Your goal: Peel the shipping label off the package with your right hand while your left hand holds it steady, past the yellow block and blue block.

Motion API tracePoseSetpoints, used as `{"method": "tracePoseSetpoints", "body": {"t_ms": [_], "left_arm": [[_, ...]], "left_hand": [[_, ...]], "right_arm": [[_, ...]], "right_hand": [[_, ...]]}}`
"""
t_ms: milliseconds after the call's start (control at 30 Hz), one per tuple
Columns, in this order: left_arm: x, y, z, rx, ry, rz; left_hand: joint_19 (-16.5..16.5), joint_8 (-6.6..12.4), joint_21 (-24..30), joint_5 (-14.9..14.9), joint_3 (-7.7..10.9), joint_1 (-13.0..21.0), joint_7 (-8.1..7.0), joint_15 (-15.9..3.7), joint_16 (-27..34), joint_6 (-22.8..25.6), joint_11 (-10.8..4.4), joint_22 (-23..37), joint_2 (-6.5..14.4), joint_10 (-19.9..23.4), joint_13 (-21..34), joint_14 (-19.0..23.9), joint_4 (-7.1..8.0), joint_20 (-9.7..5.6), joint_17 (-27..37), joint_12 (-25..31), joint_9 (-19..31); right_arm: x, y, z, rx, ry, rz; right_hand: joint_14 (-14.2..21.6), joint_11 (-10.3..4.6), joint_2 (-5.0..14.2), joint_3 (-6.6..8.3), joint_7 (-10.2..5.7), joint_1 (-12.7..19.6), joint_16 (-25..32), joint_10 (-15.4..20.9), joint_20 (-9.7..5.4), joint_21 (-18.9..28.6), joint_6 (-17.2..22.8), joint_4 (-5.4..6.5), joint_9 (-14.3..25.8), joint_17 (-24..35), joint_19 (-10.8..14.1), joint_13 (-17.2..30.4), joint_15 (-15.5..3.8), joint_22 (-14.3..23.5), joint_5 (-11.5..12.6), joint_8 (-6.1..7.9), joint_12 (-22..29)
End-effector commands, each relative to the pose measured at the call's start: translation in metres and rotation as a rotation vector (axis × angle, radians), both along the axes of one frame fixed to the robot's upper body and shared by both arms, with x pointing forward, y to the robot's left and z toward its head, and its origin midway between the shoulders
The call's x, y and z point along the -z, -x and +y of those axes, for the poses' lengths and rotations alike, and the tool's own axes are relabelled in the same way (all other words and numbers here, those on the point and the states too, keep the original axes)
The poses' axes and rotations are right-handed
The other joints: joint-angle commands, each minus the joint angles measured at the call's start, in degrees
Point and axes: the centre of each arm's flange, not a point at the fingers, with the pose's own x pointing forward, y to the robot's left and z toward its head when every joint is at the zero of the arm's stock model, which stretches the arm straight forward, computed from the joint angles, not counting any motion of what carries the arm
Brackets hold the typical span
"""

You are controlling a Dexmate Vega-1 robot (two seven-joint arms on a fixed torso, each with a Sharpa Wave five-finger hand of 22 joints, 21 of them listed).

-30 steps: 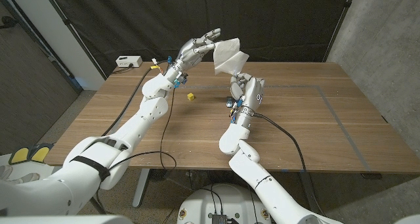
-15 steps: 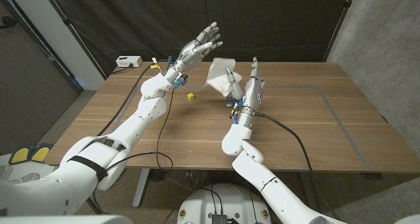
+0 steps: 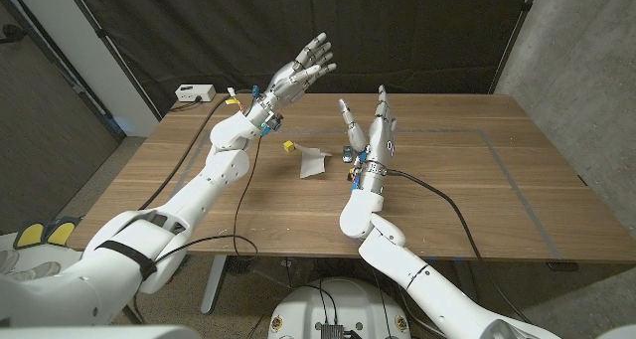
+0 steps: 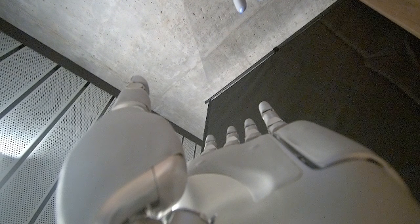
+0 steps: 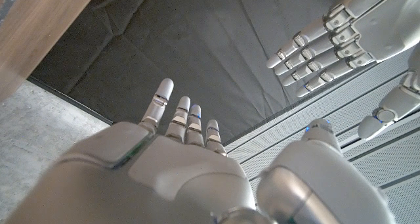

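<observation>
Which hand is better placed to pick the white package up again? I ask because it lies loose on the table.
The right hand, probably: it stands open right beside the package, raised over the table. The left hand is open too, but raised higher and farther back.

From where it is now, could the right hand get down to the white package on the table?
Probably yes. The right hand is raised, open and empty just beside the white package, which lies on the table; the yellow block sits near it, on its far side, and a small blue object on its near side.

Whether there is a label on the white package (image 3: pixel 313 162) can't be made out.
</observation>
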Motion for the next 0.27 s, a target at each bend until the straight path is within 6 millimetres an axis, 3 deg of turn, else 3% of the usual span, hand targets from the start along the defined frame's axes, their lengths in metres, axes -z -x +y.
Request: {"method": "tracePoseSetpoints", "body": {"t_ms": [33, 267], "left_arm": [[0.015, 0.012, 0.021, -0.048, 0.048, 0.014], [0.041, 0.011, 0.043, -0.086, 0.093, 0.112]], "left_hand": [[-7.1, 0.47, 0.1, 0.3, -0.23, -0.5, -0.37, -0.55, 0.3, -14.8, 0.43, 0.2, 0.0, -13.1, 0.0, -10.7, 0.1, -0.4, 0.1, 0.5, 0.0], [-7.3, 0.62, 0.0, 0.5, -0.47, -0.9, -0.08, -0.87, 0.4, -14.4, 0.51, 0.3, 0.3, -13.2, 0.0, -10.9, 0.46, -0.55, 0.1, 0.5, 0.0]], "right_arm": [[-0.001, 0.016, -0.015, 0.021, -0.033, -0.103], [-0.006, 0.014, -0.014, 0.019, -0.061, -0.138]], "right_hand": [[2.4, -0.29, 2.92, 0.65, -0.78, -1.9, 0.3, 2.9, -0.13, -1.1, 3.3, 1.56, 0.1, -1.2, -8.8, -1.6, -0.26, 0.2, -0.1, 0.66, 0.8], [5.5, -1.0, 4.7, 1.5, -0.75, -1.5, 0.8, 5.1, -0.69, -2.1, 5.2, 1.4, 0.1, -2.5, -6.6, -3.0, -1.1, 0.2, -0.8, 0.62, 1.3]]}}
